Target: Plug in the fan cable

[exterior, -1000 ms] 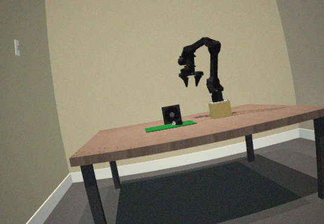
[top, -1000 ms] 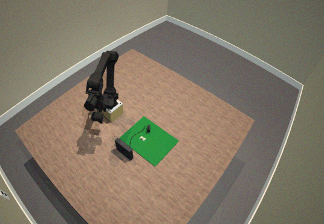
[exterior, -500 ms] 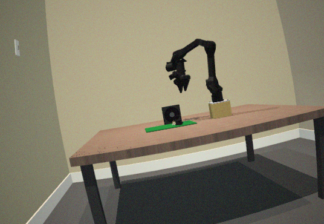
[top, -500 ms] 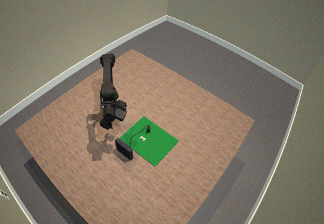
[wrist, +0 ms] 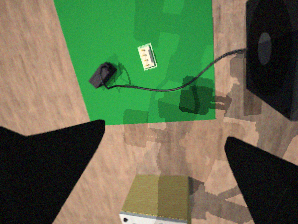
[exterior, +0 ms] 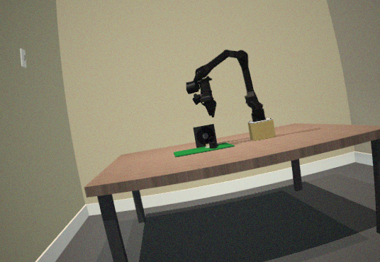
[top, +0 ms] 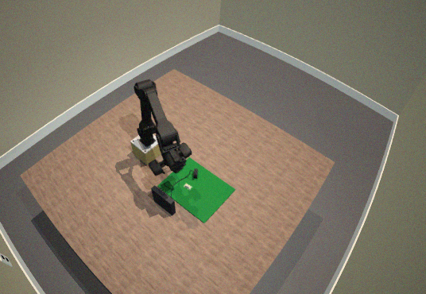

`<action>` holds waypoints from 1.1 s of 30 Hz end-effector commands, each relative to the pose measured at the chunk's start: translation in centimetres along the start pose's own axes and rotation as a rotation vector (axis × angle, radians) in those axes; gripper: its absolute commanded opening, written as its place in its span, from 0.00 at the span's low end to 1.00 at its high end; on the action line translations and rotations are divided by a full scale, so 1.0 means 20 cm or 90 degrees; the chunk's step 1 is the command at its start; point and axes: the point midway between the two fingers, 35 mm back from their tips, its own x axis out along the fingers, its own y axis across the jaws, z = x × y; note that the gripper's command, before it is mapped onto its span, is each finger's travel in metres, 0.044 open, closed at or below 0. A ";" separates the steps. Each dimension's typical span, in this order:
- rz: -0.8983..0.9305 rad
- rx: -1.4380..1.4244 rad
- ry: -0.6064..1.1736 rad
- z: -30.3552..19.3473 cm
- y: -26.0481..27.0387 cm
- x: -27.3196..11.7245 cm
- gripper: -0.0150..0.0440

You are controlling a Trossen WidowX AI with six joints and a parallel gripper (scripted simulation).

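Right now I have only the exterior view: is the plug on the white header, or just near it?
Observer: Near it. The wrist view shows the plug lying on the green board, apart from the header.
Operator: From my side I can't judge the finger spacing. How do they stand?
Observer: The gripper is open; the wrist view shows a wide gap between its fingers.
Operator: And the cable?
Observer: In the wrist view, the cable runs in a curve from the plug to the fan.
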 end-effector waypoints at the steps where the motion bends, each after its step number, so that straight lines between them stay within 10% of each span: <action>1: 0.008 0.225 0.036 0.09 0.31 0.13 1.00; 33: -0.012 0.429 0.076 0.10 0.54 0.59 1.00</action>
